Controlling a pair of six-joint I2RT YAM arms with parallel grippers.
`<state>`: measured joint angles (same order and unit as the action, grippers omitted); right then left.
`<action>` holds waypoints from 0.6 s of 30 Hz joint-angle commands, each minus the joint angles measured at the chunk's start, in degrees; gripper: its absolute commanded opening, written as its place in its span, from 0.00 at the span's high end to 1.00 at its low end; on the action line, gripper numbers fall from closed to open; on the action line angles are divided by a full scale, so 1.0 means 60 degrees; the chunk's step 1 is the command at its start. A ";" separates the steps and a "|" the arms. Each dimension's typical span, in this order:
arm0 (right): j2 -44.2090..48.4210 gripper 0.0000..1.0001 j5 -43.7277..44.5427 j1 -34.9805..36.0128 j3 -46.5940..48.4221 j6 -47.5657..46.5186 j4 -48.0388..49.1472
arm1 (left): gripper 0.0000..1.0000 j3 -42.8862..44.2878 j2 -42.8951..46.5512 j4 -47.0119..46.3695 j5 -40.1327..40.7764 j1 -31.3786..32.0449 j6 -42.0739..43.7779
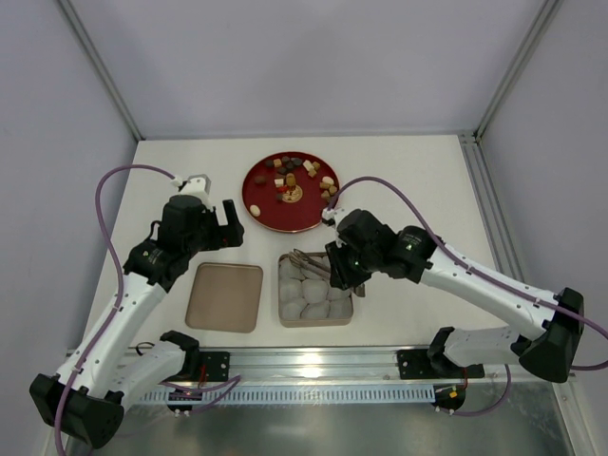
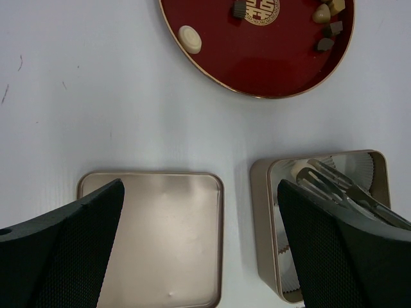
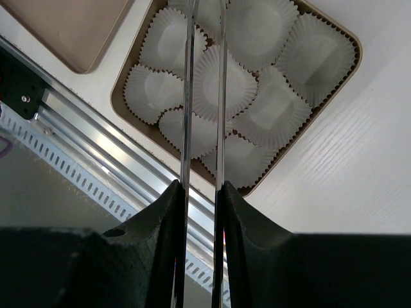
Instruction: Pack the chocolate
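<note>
Red plate [image 1: 269, 215] holding assorted chocolates [image 1: 290, 180], square tin [image 1: 313, 324] of white paper cups [image 3: 270, 109], right fingers [image 3: 154, 244] clamping tongs [image 3: 189, 96], left fingers [image 2: 77, 244] spread apart.

The red plate [image 2: 257, 58] ran off the top edge and the tongs off the right edge. The left gripper [image 2: 200, 186] hid part of the tin [image 2: 260, 224].

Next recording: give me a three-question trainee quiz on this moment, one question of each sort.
1. True or false: the chocolates already sit in the paper cups of the square tin.
2. What does the right tool grip? A) metal tongs B) a spoon C) a candy
3. Fill in: in its wrist view, the open left tool frames the tin's flat ____.
Key: 1 false, the cups are empty; 2 A; 3 lid.
</note>
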<state>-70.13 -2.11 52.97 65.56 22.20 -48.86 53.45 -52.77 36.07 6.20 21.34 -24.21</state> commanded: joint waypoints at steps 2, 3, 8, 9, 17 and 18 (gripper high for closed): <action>0.0116 0.80 0.0132 0.0297 -0.0131 0.0402 0.0526 | 0.00 0.0247 0.0007 -0.0065 0.0081 -0.0042 -0.0052; 0.0014 0.80 0.0161 0.0356 -0.0131 0.0402 0.0526 | 0.00 0.0232 -0.0008 -0.0051 0.0095 -0.0042 -0.0052; -0.0250 0.80 0.0176 0.0473 -0.0145 0.0417 0.0717 | 0.00 0.0232 -0.0008 -0.0051 0.0124 -0.0042 -0.0052; -0.0294 0.78 0.0161 0.0488 -0.0145 0.0446 0.0731 | 0.00 0.0218 0.0006 -0.0051 0.0139 -0.0042 -0.0052; -0.0397 0.71 0.0205 0.0576 -0.0292 0.0446 0.0790 | 0.00 0.0232 -0.0008 -0.0051 0.0124 -0.0042 -0.0038; -0.0397 0.71 0.0220 0.0576 -0.0306 0.0461 0.0805 | 0.00 0.0232 0.0006 -0.0051 0.0124 -0.0042 -0.0038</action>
<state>-72.79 -1.61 55.94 63.83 24.21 -46.70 53.45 -52.77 36.29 6.39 21.34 -24.21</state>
